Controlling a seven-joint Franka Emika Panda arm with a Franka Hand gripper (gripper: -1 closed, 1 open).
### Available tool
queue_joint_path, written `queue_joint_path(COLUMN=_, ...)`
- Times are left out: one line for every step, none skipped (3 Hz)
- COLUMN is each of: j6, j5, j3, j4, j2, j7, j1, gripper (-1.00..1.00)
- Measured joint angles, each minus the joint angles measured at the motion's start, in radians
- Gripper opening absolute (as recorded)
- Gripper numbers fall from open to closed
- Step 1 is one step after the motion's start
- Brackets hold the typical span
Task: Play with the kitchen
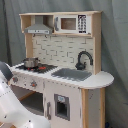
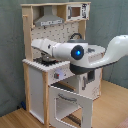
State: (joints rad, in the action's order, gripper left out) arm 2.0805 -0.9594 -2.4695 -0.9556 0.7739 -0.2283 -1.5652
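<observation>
The second exterior view shows the kitchen (image 2: pixel 55 75) standing on a wooden floor (image 2: pixel 112 102) with its oven door (image 2: pixel 70 106) swung out sideways and open, and the arm (image 2: pixel 75 51) reaching across the hob, but the gripper is hidden behind the arm, so we cannot tell how the jaws stand or what lies near them. We judge the kitchen a rigid, heavy panel unit, not to be lifted; hold belongs on small moving parts such as knobs, door edge or faucet (image 1: pixel 83 59). The first exterior view shows us the small pot (image 1: pixel 31 62) on the hob (image 1: pixel 39 67), the sink (image 1: pixel 72 74) and the microwave (image 1: pixel 70 23).
</observation>
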Motion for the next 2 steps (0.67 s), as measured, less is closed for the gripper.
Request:
queue_joint_path(j6=-0.001, j5=-0.065, j3=0.005, j4=-0.072, j2=-0.023, j7=0.014, j1=0.032, gripper=1.0)
queue_joint_path(j6=-0.003, j5=-0.141, j3=0.009, j4=-0.156, j2=-0.065, j7=0.036, j1=0.066, gripper=1.0)
